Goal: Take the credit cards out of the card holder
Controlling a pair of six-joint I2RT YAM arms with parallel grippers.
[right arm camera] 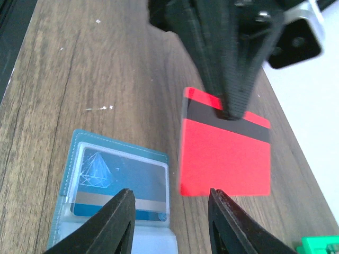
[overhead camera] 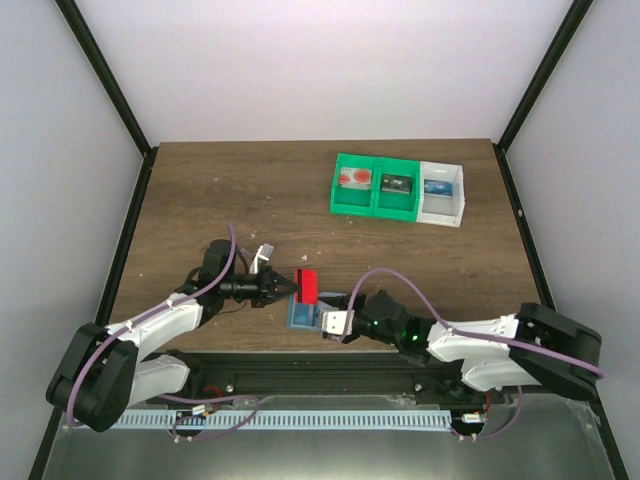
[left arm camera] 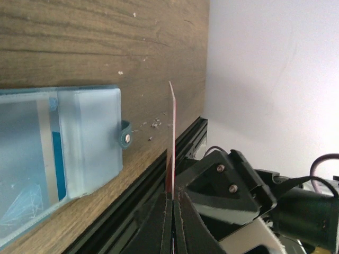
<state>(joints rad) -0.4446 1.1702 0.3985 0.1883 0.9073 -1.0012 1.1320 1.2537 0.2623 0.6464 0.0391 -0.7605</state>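
The light-blue card holder (overhead camera: pixel 301 314) lies open on the wood table near the front edge; it also shows in the left wrist view (left arm camera: pixel 79 148) and the right wrist view (right arm camera: pixel 114 145). My left gripper (overhead camera: pixel 290 287) is shut on a bright red credit card (overhead camera: pixel 306 286) and holds it upright, clear of the holder. The card is edge-on in the left wrist view (left arm camera: pixel 171 132) and face-on, with a black stripe, in the right wrist view (right arm camera: pixel 225 159). A blue card (right arm camera: pixel 122 180) sits in the holder's clear pocket. My right gripper (overhead camera: pixel 336 324) is open and empty over the holder's near end (right arm camera: pixel 172 198).
Two green bins (overhead camera: pixel 375 187) and a white bin (overhead camera: pixel 442 193), each with a small item inside, stand at the back right. A black rail (left arm camera: pixel 143 174) runs along the table's front edge. The arms are close together at the holder.
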